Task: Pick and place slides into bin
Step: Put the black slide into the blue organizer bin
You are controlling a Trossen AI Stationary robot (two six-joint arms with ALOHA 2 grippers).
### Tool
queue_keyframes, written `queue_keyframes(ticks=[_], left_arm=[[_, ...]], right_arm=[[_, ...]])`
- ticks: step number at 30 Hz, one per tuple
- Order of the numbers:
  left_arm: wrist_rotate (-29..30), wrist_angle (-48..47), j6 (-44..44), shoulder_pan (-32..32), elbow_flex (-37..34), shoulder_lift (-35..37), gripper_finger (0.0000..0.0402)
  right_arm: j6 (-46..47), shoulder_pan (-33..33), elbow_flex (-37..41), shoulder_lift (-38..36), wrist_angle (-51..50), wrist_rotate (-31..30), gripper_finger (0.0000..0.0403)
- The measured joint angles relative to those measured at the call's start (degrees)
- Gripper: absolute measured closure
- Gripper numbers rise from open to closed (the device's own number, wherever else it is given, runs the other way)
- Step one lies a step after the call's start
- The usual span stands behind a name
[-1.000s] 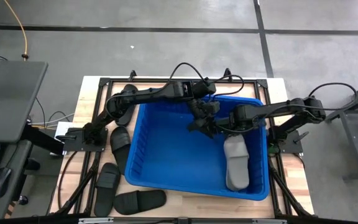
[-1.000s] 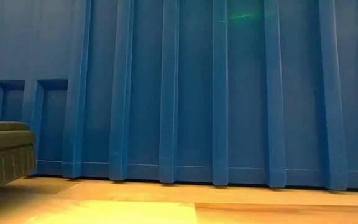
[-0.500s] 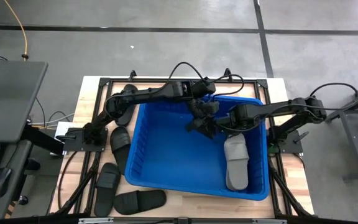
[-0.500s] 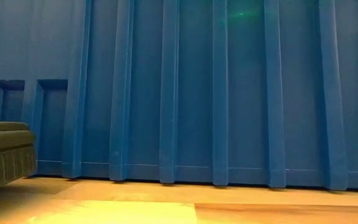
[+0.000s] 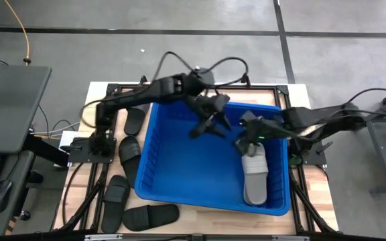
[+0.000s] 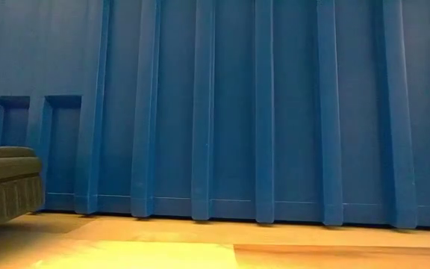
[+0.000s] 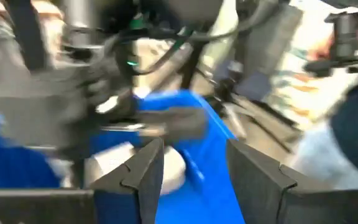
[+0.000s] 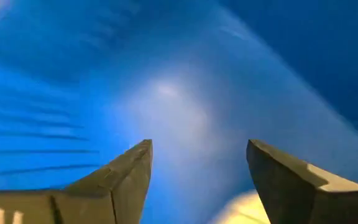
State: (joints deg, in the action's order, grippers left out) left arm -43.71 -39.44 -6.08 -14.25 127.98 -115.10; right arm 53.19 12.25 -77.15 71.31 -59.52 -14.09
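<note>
1. Large bright blue ribbed plastic bin (image 5: 179, 167) filling the worktop's middle and right, unmoved across the last second, one light grey rubber slide (image 5: 254, 175) lying inside along its right wall.
2. Left gripper (image 5: 208, 122) now lifted and swung toward the bin's rear-left interior, away from the right gripper; fingers spread, nothing between them.
3. Right gripper (image 5: 247, 137) pulled back over the grey slide's rear end, fingers parted, also empty.
4. Reads as a finished drop, both arms separating and free for another pick.
5. Still outside, by the left edge and front-left corner: black rubber slides (image 5: 129, 152), four visible, so most of the work remains.
</note>
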Motion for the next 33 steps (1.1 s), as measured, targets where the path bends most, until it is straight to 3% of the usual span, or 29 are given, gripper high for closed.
queue_keyframes(ticks=[5, 9, 14, 20, 26, 33], left_arm=[[11.30, 4.92, -0.13, 4.69, -0.04, 4.49, 0.0241], [19.49, 16.30, 1.59, 10.92, -0.04, 6.08, 0.0241], [26.50, 31.15, 7.19, 19.72, 0.05, 3.55, 0.0241], [29.87, 31.82, 9.47, 24.14, -0.32, 0.56, 0.0241], [25.01, 63.59, 20.08, 27.01, -8.53, -1.18, 0.0241], [30.37, 95.01, 28.40, 23.80, -25.92, -0.16, 0.0241]], right_arm=[[-3.93, 7.99, 0.48, -7.11, 13.42, -1.93, 0.0155], [-8.05, 13.95, 0.48, -11.45, 19.84, -5.09, 0.0155], [-10.39, 19.16, 0.48, -15.43, 18.30, -12.21, 0.0155], [-9.65, 21.23, 0.50, -17.55, 15.58, -12.42, 0.0155], [-10.42, 21.28, 0.50, -18.34, 14.58, -12.19, 0.0155], [-9.67, 20.00, 0.50, -19.77, 12.50, -10.95, 0.0155]])
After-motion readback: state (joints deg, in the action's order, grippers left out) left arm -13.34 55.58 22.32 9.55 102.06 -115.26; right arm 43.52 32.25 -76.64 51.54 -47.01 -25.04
